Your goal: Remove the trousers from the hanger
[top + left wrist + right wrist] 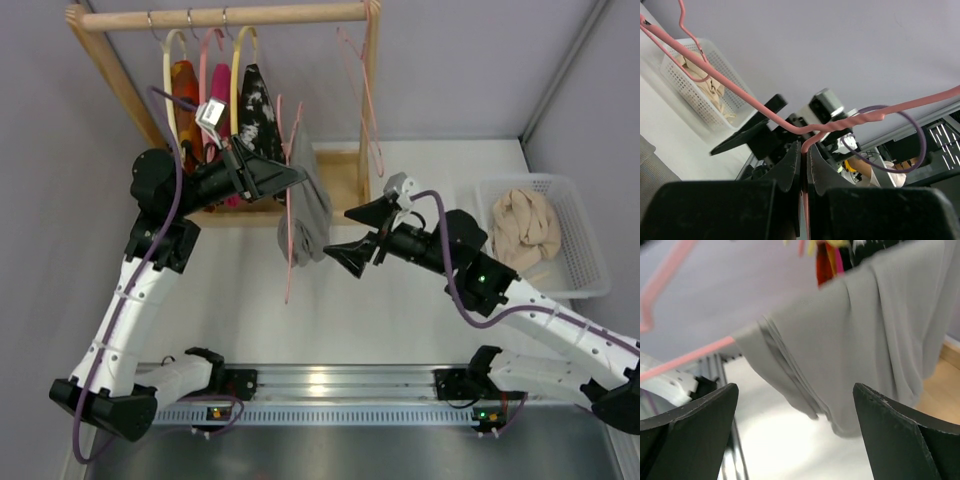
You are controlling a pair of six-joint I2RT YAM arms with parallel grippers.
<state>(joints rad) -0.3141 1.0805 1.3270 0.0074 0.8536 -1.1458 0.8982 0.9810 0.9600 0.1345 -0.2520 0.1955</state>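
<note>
The grey trousers (308,205) hang folded over the bar of the thin pink hanger (289,262), off the rail and in front of the rack. My left gripper (296,177) is shut on the hanger's wire near its top; the left wrist view shows the pink wire (740,85) pinched between the closed jaws (804,150). My right gripper (352,232) is open just right of the trousers, not touching them. In the right wrist view the trousers (865,330) drape ahead of the wide-open gripper (795,395), with the pink bar (685,357) running left.
A wooden clothes rack (230,15) stands at the back with several hung garments (250,100) and a second thin pink hanger (360,80). A white basket (590,270) with a beige cloth (525,225) sits at the right.
</note>
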